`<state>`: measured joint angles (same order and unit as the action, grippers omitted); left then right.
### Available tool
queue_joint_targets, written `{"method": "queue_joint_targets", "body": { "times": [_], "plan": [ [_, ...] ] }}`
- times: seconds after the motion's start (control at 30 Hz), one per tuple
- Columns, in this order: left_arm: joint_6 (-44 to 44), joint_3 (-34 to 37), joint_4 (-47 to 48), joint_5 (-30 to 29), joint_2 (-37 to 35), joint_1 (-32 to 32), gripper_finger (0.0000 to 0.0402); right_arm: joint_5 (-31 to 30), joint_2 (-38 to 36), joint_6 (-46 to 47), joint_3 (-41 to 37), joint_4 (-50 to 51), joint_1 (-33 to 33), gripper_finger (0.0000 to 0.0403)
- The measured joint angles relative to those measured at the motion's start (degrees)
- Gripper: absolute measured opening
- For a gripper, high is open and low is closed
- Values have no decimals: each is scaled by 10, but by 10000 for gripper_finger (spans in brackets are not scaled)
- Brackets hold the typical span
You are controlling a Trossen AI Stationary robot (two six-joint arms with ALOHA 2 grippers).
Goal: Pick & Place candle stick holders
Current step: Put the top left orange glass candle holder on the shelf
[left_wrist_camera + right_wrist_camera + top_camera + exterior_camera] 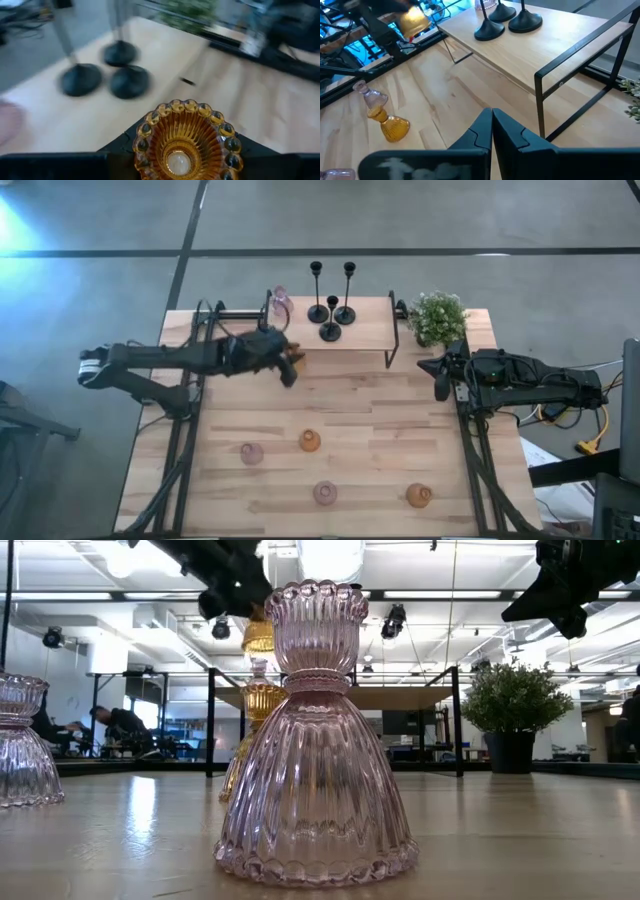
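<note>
My left gripper is shut on an amber glass holder, held above the table just in front of the raised wooden shelf. Three black stemmed holders and one pink glass holder stand on their bases on the shelf. Two pink holders and two amber holders stand on the table nearer the front. My right gripper is shut and empty at the table's right, near the shelf's right end. My left gripper pinches the amber holder between its two fingers, on the sides below the beaded cup rim. The fingers come from the table's left. The holder is lifted clear of the table, its cup opening up; it also shows under the gripper in the low view.
A green bushy plant in a dark pot stands at the back right beside the shelf. The shelf's black metal legs stand on the table. Bare shelf top lies to the right of the black holders. People sit in the room behind.
</note>
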<state>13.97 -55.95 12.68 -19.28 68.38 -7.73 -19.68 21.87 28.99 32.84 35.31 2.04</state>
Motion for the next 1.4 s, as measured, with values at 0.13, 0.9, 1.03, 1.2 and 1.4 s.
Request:
{"method": "queue_joint_targets", "body": {
  "times": [0.13,0.9,1.03,1.2,1.4],
  "plan": [
    [31,-14,0,-4,9,-60,142,0,0,0,0,0,0,8],
    [63,-59,-26,-92,121,-151,142,0,0,-3,0,5,0,8],
    [75,-68,-27,-109,140,-151,142,0,0,-5,0,5,0,8],
    [87,-71,-28,-143,150,-151,142,0,0,-5,0,6,0,8],
    [87,-71,-30,-152,158,-151,142,0,0,-5,0,10,0,8]
  ]
}}
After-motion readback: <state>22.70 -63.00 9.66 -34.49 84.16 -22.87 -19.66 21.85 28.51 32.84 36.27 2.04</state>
